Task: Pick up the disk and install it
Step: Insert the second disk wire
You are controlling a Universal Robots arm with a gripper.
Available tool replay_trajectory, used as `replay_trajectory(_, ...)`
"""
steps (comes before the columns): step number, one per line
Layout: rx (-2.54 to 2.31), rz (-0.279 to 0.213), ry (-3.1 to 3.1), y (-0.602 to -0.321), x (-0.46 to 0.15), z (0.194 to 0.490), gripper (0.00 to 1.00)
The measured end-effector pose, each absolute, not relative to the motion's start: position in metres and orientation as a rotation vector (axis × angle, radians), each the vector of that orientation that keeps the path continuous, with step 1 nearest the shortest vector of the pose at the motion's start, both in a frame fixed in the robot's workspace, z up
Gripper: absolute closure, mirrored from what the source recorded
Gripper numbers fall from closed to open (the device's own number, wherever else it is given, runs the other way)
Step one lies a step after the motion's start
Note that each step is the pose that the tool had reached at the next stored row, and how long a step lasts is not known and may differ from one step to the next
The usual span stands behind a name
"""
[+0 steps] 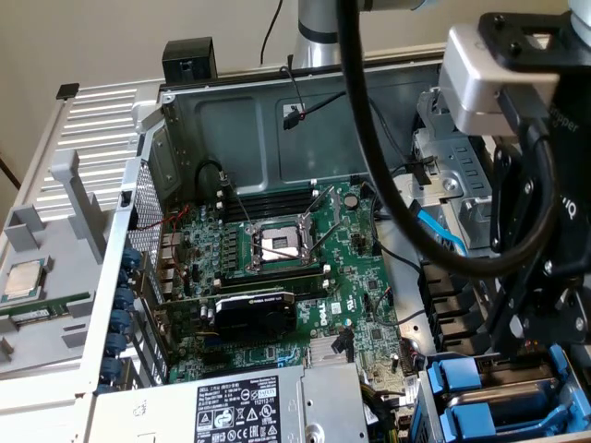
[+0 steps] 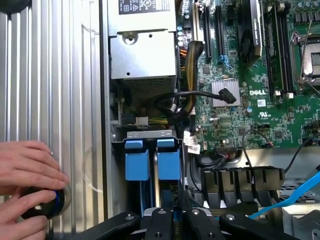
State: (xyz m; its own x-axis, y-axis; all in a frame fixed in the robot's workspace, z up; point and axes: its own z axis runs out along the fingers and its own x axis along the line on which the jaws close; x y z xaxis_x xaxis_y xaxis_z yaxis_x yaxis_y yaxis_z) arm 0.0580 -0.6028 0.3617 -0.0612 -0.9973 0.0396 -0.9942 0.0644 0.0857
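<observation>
Exterior view: tool [image 1: 536,305] hangs over drive bay at the exterior view's right of open PC case [image 1: 277,120]; jaws narrow, grip on anything cannot tell. Two blue carriers [image 1: 480,401] sit below; which is disk unclear.

Wrist view: blue carriers [image 2: 150,160] slotted side by side, long axes running down into bay. Judgement: rigid, moderately heavy, shock-sensitive; grasp by blue frame edges. Hand [image 2: 27,182] rests on ridged metal table beside case.

The robot's black claw [image 2: 175,220] hangs nearly closed beneath its grey wrist block [image 1: 489,78], pointing straight down, while a person's hand [image 2: 27,187] holds a round black object with fingers curled around it.
</observation>
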Motion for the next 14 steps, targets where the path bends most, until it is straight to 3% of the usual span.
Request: replay_trajectory(14,2.100,-0.043,-2.234,-0.6029,0.0580,0.3582,0.84)
